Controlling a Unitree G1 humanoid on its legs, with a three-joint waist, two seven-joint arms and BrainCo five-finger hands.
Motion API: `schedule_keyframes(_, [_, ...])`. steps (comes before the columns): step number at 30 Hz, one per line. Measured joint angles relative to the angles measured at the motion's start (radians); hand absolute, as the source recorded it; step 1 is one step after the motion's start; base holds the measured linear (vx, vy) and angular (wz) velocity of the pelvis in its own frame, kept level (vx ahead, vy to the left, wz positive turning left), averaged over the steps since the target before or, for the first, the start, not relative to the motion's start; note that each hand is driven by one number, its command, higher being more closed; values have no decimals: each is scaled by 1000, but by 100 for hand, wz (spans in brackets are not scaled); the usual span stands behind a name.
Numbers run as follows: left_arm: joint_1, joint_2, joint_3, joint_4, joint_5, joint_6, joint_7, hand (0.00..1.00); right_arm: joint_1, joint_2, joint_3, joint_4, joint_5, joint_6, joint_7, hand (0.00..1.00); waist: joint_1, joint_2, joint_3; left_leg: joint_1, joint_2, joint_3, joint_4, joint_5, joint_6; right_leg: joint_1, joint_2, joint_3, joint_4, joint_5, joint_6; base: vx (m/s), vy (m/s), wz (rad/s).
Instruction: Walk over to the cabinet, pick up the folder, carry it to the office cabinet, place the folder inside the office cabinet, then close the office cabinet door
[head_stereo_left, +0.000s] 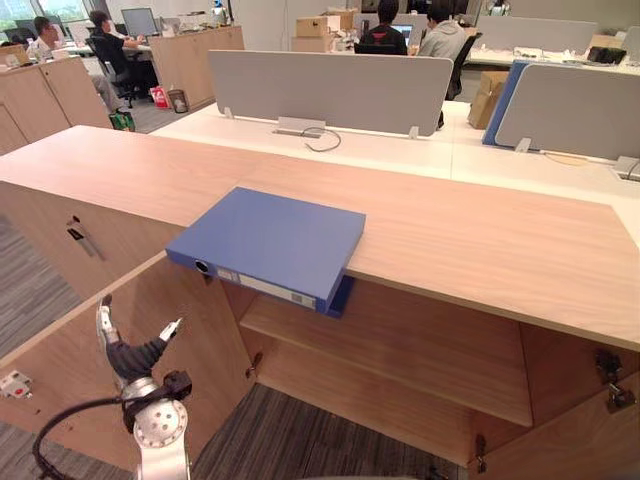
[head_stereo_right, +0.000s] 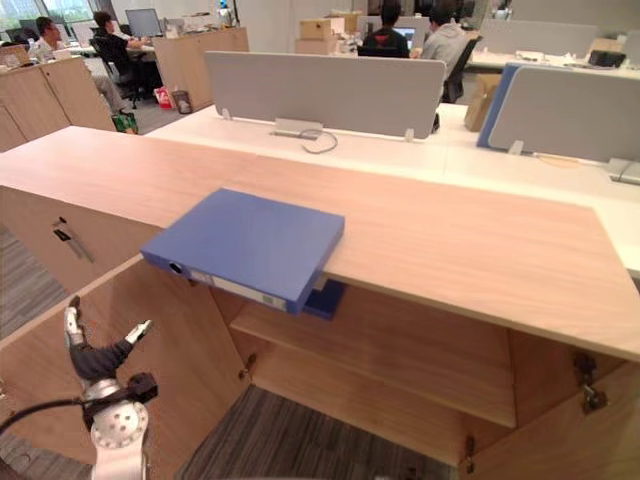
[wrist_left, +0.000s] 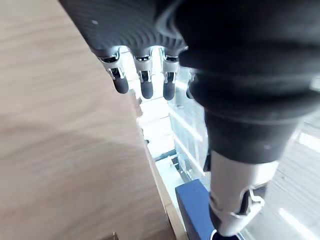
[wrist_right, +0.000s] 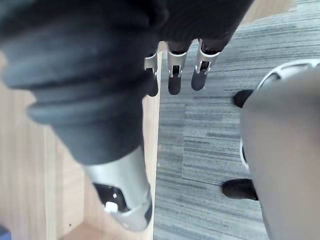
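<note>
Blue folders (head_stereo_left: 275, 240): two, one flat on cabinet top (head_stereo_left: 480, 240), overhanging its front edge, one below in the cabinet. Two doors open, left door (head_stereo_left: 70, 370) and right door (head_stereo_left: 580, 440); one shelf (head_stereo_left: 400, 350) inside. Left hand (head_stereo_left: 130, 350) by left door, fingers spread, empty; right hand (wrist_right: 174, 75) fingers relaxed, empty.

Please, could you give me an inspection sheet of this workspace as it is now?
Surface: light wooden cabinet top holds the folder.
Job's things: flat blue folder lies overhanging the front edge; cabinet doors below stand open.
Clutter: nothing seen.
Hands: left hand open, low beside the left door; right hand open, above grey carpet.
Cables: thin cable looped on the white desk behind.
Surroundings: grey desk screens, seated people, cardboard boxes.
</note>
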Motion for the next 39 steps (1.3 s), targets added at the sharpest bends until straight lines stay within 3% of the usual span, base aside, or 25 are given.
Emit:
schedule_keyframes(3, [-5,2,-15,-47,191,46,92,0,-2,15,7,-1,-34,-5,-5,0,6,-7,-7,0,6,5,4,-3,-2,0,5,3,0,0,0,-29,-26,-4])
schedule_keyframes(5, [-10,5,-32,-65,256,64,127,0,-1,17,7,1,-34,-6,-9,0,7,-10,-11,1,10,11,5,-4,-3,-2,7,7,0,-1,-1,-40,-17,-6])
schedule_keyframes(13, [-60,36,-142,-68,429,101,166,0,5,24,4,14,-33,-16,-24,0,5,-19,-49,-1,21,34,4,-5,-6,-20,16,32,2,-1,-2,-31,-15,-10])
schedule_keyframes(23, [-124,197,-172,74,489,151,170,0,-2,24,8,26,-33,-29,-25,0,-2,-16,-49,27,34,52,-1,-10,-13,0,31,55,-14,3,-7,-20,-16,-7])
schedule_keyframes(32, [-172,299,-221,120,517,150,163,0,-12,21,44,26,-33,-32,-25,0,-26,-15,-48,28,39,53,-1,-12,-17,2,38,57,-23,3,-9,0,0,0])
schedule_keyframes(39, [-217,364,-268,154,544,124,131,0,-18,17,50,26,-33,-35,-25,0,-34,-15,-40,33,48,65,-1,-16,-24,6,47,65,-32,5,-11,-8,-18,-5])
